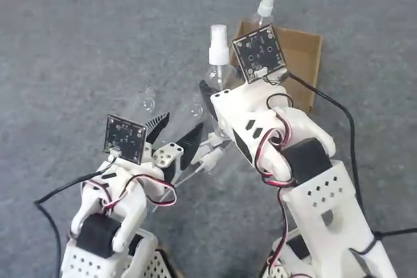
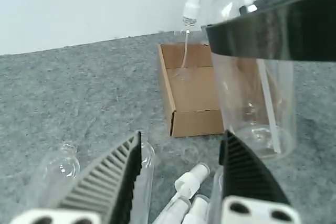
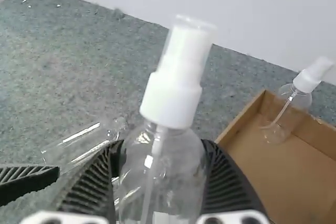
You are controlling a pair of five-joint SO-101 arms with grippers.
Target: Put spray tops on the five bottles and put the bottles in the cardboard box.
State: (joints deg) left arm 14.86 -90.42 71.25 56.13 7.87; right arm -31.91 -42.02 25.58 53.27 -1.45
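My right gripper (image 3: pixel 160 169) is shut on a clear bottle (image 3: pixel 163 156) that carries a white spray top (image 3: pixel 176 77) and stands upright. In the high view this bottle (image 1: pixel 218 63) is held just left of the cardboard box (image 1: pixel 306 56). A second clear bottle with a spray top (image 1: pixel 266 6) stands in the box's far corner. My left gripper (image 2: pixel 182 140) is open, well above the grey mat. Loose white spray tops (image 2: pixel 190 182) lie below its fingers (image 2: pixel 113 179). Bare clear bottles (image 2: pixel 58 169) lie on the mat beside them.
The box (image 2: pixel 191 95) lies open-topped beyond the left gripper, with a clear spray bottle inside it. Another lying bottle (image 3: pixel 84 140) rests on the mat under the held one. Both arms are close together at mid-table; grey mat (image 1: pixel 78 50) stretches free at the far left.
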